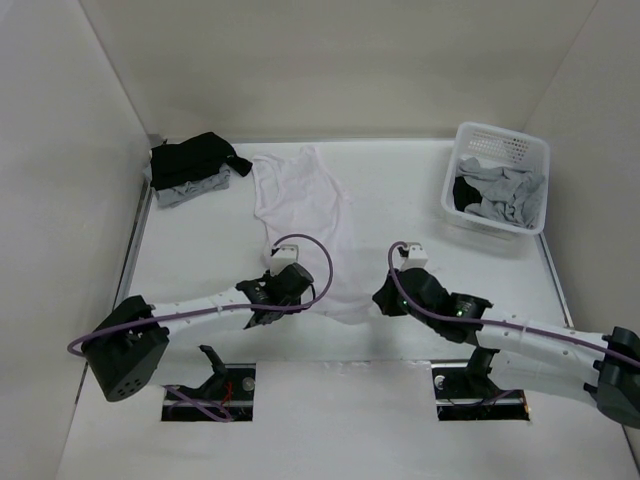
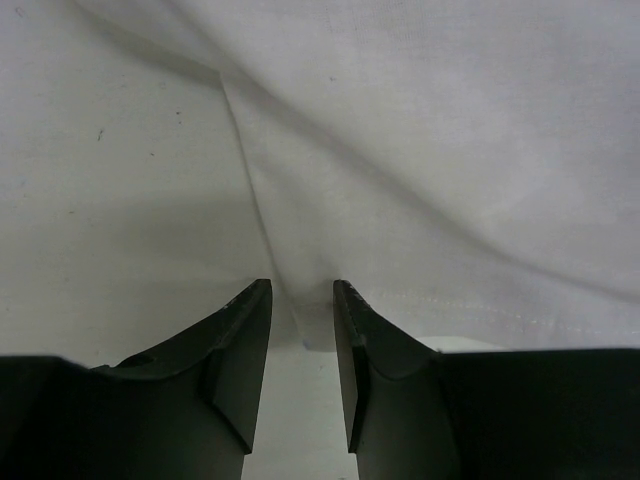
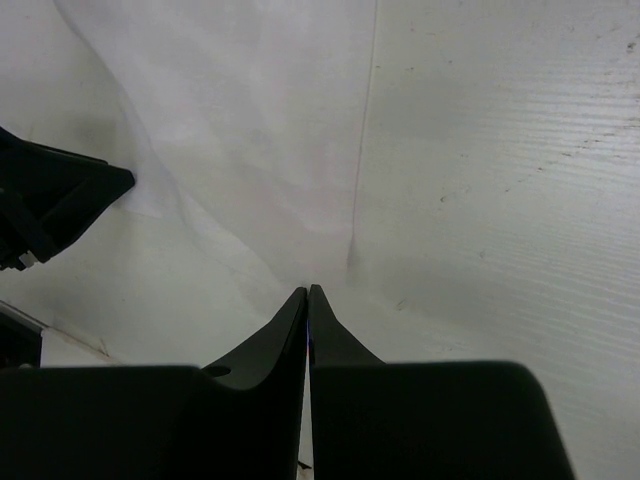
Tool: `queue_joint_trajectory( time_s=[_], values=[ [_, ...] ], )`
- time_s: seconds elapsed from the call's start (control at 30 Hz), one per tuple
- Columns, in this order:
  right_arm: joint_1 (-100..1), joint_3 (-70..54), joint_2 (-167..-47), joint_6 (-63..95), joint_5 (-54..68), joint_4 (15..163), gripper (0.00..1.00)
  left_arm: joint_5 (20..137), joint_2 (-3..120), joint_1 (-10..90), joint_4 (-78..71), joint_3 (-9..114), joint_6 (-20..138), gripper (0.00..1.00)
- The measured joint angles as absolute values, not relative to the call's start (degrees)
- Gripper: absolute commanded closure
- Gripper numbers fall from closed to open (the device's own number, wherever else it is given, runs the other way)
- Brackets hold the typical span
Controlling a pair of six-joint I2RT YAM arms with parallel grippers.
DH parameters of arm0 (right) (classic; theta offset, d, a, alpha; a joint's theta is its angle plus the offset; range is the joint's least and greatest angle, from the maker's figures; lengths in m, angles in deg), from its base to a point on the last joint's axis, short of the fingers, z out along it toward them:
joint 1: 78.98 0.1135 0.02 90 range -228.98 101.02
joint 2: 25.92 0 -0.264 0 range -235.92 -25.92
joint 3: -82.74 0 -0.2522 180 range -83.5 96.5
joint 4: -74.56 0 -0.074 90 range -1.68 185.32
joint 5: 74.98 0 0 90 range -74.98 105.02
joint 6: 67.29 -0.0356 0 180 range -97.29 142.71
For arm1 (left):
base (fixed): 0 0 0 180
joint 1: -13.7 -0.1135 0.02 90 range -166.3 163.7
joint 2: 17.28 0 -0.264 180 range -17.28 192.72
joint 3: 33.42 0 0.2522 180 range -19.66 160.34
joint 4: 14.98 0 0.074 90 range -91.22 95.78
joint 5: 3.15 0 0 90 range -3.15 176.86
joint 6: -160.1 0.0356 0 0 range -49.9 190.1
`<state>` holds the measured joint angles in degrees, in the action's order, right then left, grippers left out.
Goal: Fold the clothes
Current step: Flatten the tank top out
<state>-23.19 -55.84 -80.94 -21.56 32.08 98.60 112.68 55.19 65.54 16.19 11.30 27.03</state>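
Note:
A thin white tank top (image 1: 300, 205) lies spread flat mid-table, neck end far, hem near. My left gripper (image 1: 283, 305) sits at the hem's left corner. In the left wrist view its jaws (image 2: 302, 290) stand apart, with the corner of the hem (image 2: 312, 318) lying in the gap between the tips. My right gripper (image 1: 380, 300) is at the hem's right corner. Its jaws (image 3: 308, 290) are pressed together, with the tank top (image 3: 240, 150) drawn in to the tips and a thin lilac line between them.
A folded stack of black and grey clothes (image 1: 192, 165) lies at the far left corner. A white lattice basket (image 1: 497, 178) with grey and black garments stands at the far right. White walls enclose the table (image 1: 200, 260). The left gripper's body (image 3: 50, 200) shows in the right wrist view.

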Motion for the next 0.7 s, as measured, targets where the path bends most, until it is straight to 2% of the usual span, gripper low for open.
queue_joint_trajectory(
  time_s=[0.3, 0.53, 0.7],
  values=[
    [-23.19, -56.28, -82.54, -20.97, 31.27, 96.76, 0.94, 110.69, 53.92, 65.87, 16.01, 11.3, 25.55, 0.79],
    [-23.19, -56.3, -82.26, -20.82, 31.07, 96.76, 0.94, 110.62, 54.73, 65.84, 15.75, 11.3, 25.06, 0.93],
    [-23.11, -56.21, -82.19, -20.49, 30.94, 96.9, 0.91, 110.58, 51.06, 65.43, 17.06, 11.3, 24.17, 0.96]
  ],
)
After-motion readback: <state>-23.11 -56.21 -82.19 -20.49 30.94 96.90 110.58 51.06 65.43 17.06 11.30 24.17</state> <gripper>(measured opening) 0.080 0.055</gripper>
